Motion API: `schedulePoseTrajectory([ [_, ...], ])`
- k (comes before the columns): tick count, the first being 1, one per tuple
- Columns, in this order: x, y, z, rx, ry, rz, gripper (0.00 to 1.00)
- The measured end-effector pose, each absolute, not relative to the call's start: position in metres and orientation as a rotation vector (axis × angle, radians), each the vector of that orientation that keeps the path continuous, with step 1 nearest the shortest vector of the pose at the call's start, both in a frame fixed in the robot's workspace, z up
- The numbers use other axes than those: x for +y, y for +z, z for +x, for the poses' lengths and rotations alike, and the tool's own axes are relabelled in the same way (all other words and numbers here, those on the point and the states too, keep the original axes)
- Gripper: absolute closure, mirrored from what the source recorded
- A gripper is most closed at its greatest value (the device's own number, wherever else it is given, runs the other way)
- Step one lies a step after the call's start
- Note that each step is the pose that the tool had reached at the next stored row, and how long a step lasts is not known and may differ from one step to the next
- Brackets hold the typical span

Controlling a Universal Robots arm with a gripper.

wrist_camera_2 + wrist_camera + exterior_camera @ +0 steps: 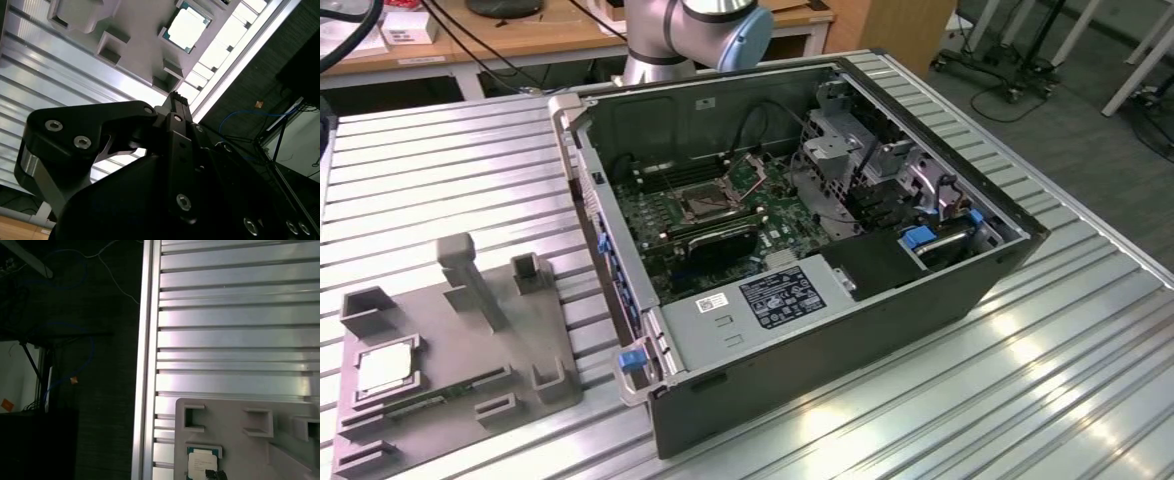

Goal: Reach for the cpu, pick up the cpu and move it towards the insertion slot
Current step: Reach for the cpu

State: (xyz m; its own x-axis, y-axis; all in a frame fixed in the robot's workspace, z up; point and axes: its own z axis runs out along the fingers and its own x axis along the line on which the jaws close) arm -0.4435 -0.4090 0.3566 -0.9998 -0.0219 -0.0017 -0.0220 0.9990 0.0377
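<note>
Reach stage | pale silvery square cpu unlifted in gray fixture plate | black hand above it, closed | silver-framed dark insertion slot well apart

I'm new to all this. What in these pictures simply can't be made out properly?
1. The arm: cut off by the top edge of the exterior view, so its upper part is unseen.
2. The chip: in the first wrist view, partly cut off by the picture's edge.
3. The socket inside the computer case: too small in the exterior view to tell whether anything sits in it.
</note>
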Motion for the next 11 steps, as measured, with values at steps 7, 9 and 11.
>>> schedulePoseTrajectory([
  [7, -0.4090, 0.3565, -0.4435, 3.139, 0.059, -0.034, 0.89],
  [9, -0.4090, 0.3565, -0.4435, 3.139, 0.059, -0.034, 0.89],
  [11, -0.4092, 0.3562, -0.4436, 3.139, 0.059, -0.034, 0.89],
])
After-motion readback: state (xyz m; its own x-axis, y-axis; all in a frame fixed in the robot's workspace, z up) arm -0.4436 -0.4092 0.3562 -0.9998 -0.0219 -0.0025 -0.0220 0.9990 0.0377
